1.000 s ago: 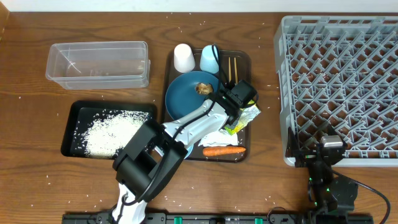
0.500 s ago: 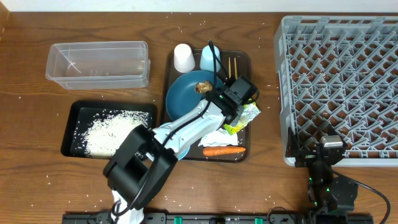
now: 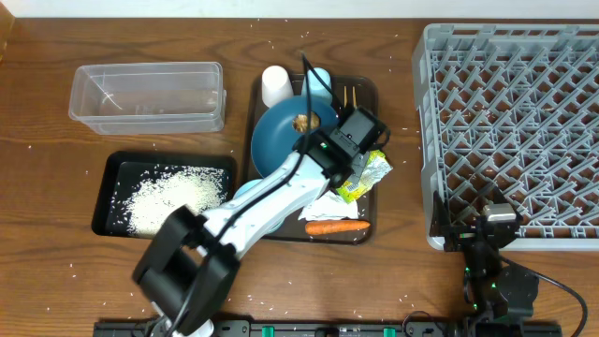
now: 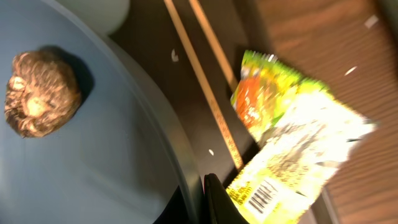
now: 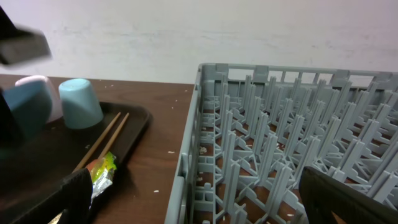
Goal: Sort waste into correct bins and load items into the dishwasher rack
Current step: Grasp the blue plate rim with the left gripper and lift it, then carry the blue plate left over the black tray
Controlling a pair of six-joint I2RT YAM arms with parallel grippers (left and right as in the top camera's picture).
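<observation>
Since the left gripper [image 3: 348, 161] is really pinching the rim of that blue bowl, I'd say squeeze it firmly while lifting.

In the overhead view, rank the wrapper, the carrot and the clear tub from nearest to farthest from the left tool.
From the left tool:
1. Wrapper, right beside it, at the right edge of the serving tray.
2. Carrot, further toward the robot, at the tray's near edge.
3. Clear tub, far off to the left, beyond the tray.
</observation>
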